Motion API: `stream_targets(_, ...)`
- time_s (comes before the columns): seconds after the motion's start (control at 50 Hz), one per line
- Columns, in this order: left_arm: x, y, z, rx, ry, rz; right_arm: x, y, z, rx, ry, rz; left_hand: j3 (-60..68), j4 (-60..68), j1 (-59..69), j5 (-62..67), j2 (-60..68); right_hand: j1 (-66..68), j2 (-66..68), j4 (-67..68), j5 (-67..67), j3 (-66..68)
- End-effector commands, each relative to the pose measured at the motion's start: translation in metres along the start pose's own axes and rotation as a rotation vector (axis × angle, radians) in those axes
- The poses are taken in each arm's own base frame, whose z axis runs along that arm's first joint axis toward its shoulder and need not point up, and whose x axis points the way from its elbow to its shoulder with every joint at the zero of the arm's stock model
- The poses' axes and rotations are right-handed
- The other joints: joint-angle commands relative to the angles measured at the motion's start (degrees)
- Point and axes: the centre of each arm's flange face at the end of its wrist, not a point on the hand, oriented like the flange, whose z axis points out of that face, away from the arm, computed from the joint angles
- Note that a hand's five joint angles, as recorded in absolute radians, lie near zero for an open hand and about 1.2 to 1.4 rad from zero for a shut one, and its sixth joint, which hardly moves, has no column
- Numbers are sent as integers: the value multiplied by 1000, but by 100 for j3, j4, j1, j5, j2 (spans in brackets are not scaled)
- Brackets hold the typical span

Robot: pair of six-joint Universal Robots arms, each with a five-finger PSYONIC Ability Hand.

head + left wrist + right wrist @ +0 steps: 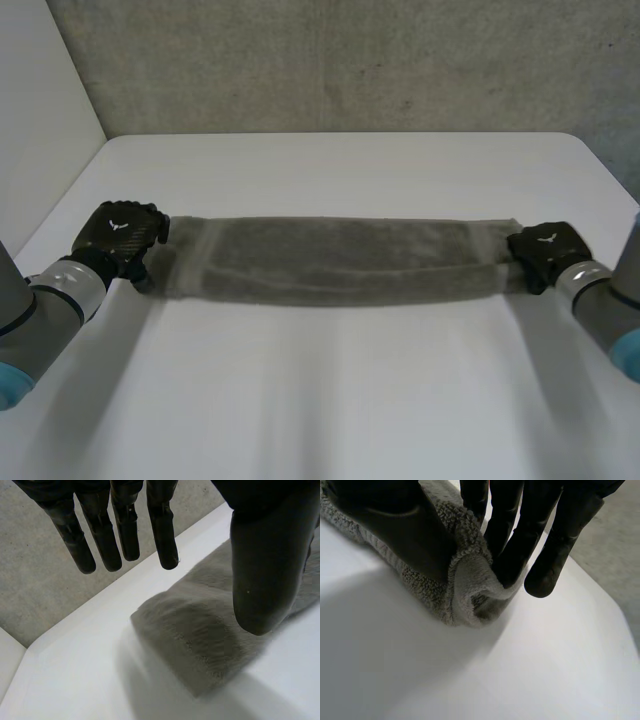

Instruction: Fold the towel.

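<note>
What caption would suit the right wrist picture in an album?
The right hand pinches the end of the grey towel between thumb and fingers on the white table.

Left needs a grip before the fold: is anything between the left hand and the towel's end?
Nothing visible. The left hand hangs open at one end of the towel, with only bare table beside it. The right hand pinches the other end.

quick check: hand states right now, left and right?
Left hand: open, fingers straight, at one end of the towel, gripping nothing.
Right hand: shut on the towel, its other end pinched between thumb and fingers.
</note>
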Motion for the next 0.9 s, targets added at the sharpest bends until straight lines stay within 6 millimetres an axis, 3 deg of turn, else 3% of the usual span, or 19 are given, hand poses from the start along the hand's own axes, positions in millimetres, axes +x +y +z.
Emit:
stream_targets(0.02, 0, 0, 0, -3, 0, -1, 65, 9, 2, -26, 148, -95, -201, -166, -86, -56, -166, 503, 511, 337, 412, 556)
stream_targets(0.14, 1, 1, -2, -5, 1, -2, 117, 6, 6, -37, 255, -247, -235, -200, -119, -90, -199, 503, 511, 337, 412, 556)
stream_targets(0.26, 0, -3, -1, 6, -2, 1, 117, -20, 5, -21, 235, -266, -251, -217, -136, -107, -216, 503, 511, 337, 412, 556)
stream_targets(0.3, 0, -4, -1, 12, -3, 0, 79, -61, 0, 54, 152, -253, -251, -217, -136, -107, -216, 503, 511, 337, 412, 556)
stream_targets(0.36, 3, -9, 0, 28, 5, -8, 49, -88, -5, 115, 100, -242, -285, -250, -169, -140, -250, 503, 511, 337, 412, 556)
stream_targets(0.4, 5, -13, 1, 39, 12, -18, -10, -131, -18, 222, 11, -229, -302, -267, -186, -157, -267, 503, 511, 337, 412, 556)
stream_targets(0.42, 7, -16, 1, 49, 18, -32, -10, -131, -19, 223, 10, -229, -318, -284, -203, -174, -283, 503, 511, 337, 412, 556)
stream_targets(0.46, 8, -21, 1, 64, 19, -46, -74, -160, -37, 309, -80, -251, -335, -301, -220, -191, -300, 503, 511, 337, 412, 556)
stream_targets(0.48, 7, -27, 0, 80, 17, -59, -74, -160, -37, 309, -80, -251, -369, -334, -253, -224, -334, 503, 511, 337, 412, 556)
stream_targets(0.5, 6, -32, -1, 96, 16, -70, -110, -172, -50, 358, -132, -272, -369, -334, -254, -225, -334, 503, 511, 337, 412, 556)
stream_targets(0.52, 6, -32, -1, 96, 16, -70, -111, -172, -50, 358, -133, -272, -369, -334, -254, -225, -334, 503, 511, 337, 412, 556)
stream_targets(0.56, 6, -37, -2, 111, 16, -79, -175, -185, -73, 434, -230, -305, -386, -351, -271, -241, -351, 503, 511, 337, 412, 556)
stream_targets(0.58, 6, -42, -3, 124, 16, -82, -175, -185, -73, 434, -230, -305, -403, -368, -287, -258, -367, 503, 511, 337, 412, 556)
stream_targets(0.62, 6, -45, -3, 134, 17, -83, -224, -185, -90, 481, -311, -329, -420, -385, -304, -275, -384, 503, 511, 337, 412, 556)
stream_targets(0.64, 7, -47, -3, 140, 19, -80, -224, -185, -90, 482, -312, -329, -420, -385, -304, -275, -384, 503, 511, 337, 412, 556)
stream_targets(0.68, 8, -49, -3, 146, 22, -78, -259, -171, -94, 477, -376, -362, -420, -385, -304, -275, -384, 503, 511, 337, 412, 556)
stream_targets(0.74, 14, -53, -2, 158, 37, -73, -271, -161, -93, 452, -403, -377, -420, -385, -304, -275, -384, -837, -829, -1003, -928, -784)
stream_targets(0.78, 16, -53, -1, 161, 43, -72, -281, -147, -88, 392, -423, -398, -436, -402, -321, -292, -401, -4723, -4715, -4889, -4814, -4670)
stream_targets(0.9, 24, -57, 1, 173, 64, -68, -258, -150, -77, 305, -364, -377, -470, -435, -355, -326, -435, -6472, -6464, -6638, -6563, -6419)
